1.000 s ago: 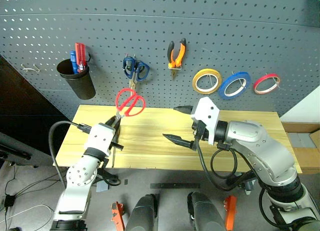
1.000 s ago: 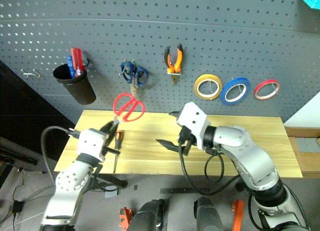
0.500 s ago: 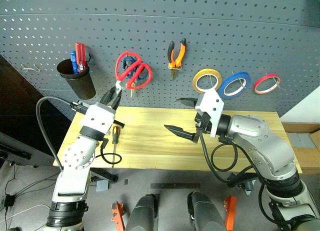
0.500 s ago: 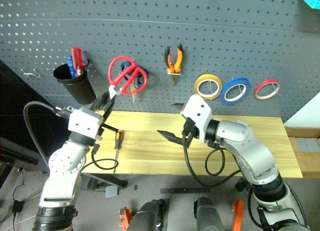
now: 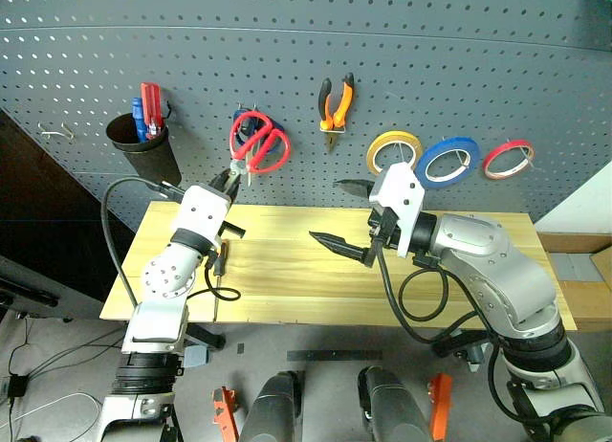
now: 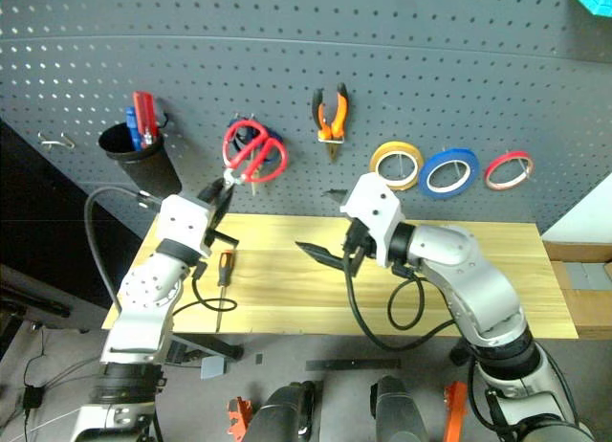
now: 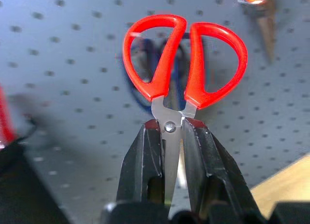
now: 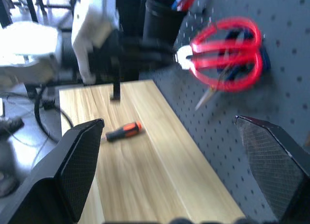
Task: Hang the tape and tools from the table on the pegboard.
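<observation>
Scissors point(image 5: 258, 143) with red handles, clamped by the blades in the left tool point(image 5: 229, 178), held against the pegboard point(image 5: 402, 40); right tool point(image 5: 348, 218) spread apart above the tabletop point(image 5: 287, 270); screwdriver point(image 5: 218, 262) lying there.

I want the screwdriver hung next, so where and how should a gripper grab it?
Grip the orange and black handle of the screwdriver, its thickest part, coming down from above with fingers across it. It lies flat on the table, handle toward the pegboard.

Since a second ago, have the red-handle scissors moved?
Yes. The red-handle scissors, shut in the left gripper, rose from over the table to the pegboard, over the blue-handle scissors.
</observation>
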You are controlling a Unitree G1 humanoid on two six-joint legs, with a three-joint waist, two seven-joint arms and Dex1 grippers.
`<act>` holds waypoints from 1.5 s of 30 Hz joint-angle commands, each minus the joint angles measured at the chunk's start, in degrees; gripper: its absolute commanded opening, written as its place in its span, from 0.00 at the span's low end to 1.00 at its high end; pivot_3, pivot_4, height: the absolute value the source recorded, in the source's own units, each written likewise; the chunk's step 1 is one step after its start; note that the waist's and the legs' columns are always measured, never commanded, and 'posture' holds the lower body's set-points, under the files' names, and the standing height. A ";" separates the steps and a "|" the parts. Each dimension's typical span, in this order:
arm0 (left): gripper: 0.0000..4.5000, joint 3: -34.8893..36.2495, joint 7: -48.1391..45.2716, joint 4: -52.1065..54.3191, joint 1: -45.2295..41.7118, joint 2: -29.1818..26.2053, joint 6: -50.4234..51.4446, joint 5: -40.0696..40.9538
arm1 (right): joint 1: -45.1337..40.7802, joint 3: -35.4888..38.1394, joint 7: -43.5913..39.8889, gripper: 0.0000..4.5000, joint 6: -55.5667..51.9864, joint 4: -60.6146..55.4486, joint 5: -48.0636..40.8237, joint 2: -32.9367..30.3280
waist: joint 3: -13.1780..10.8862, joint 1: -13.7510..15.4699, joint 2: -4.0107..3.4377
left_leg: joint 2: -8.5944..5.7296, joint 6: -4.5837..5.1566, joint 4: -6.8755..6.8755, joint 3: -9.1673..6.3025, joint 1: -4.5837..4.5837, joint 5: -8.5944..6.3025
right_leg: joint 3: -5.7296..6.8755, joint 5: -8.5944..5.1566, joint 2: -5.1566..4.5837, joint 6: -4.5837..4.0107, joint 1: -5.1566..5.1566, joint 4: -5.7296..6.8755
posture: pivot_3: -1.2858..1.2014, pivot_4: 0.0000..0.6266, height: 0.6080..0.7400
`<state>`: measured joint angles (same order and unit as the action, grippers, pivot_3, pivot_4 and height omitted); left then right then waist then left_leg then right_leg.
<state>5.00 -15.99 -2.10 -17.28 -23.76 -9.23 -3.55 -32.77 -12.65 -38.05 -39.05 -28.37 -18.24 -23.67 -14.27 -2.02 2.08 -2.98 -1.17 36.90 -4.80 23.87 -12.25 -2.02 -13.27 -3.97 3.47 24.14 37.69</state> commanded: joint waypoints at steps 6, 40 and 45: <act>0.33 -0.14 -1.23 -1.88 0.74 0.02 1.33 0.92 | -1.03 0.76 1.27 1.00 1.11 -1.91 -0.70 1.52 | 0.00 -0.03 0.00 | -0.02 0.00 0.00 0.00 0.00 0.00 | -0.01 0.00 -0.01 0.00 0.00 0.00 | 0.49 0.34 1.00; 0.94 7.20 0.22 -31.73 -13.27 -1.80 47.46 9.09 | -8.91 -10.10 17.15 1.00 -28.10 9.97 0.58 19.12 | -0.43 -1.42 0.07 | 0.51 -0.20 -0.19 -0.03 -0.02 -0.10 | 0.03 0.10 0.48 -0.18 0.21 0.06 | 0.49 0.46 1.00; 0.76 9.70 2.85 -35.21 -14.49 -1.18 45.22 10.71 | -9.81 -10.60 16.47 1.00 -27.83 10.39 0.87 19.15 | -0.43 -1.54 0.08 | 0.54 -0.21 -0.22 -0.03 -0.02 -0.11 | 0.03 0.10 0.47 -0.18 0.25 0.05 | 0.49 0.45 1.00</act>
<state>13.46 -13.92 -36.90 -30.86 -24.71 37.37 6.46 -41.58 -22.89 -21.15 -67.97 -16.84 -17.03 -5.20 -14.70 -3.56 2.16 -2.43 -1.38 36.68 -4.83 23.85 -12.36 -1.98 -13.17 -3.49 3.29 24.39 37.75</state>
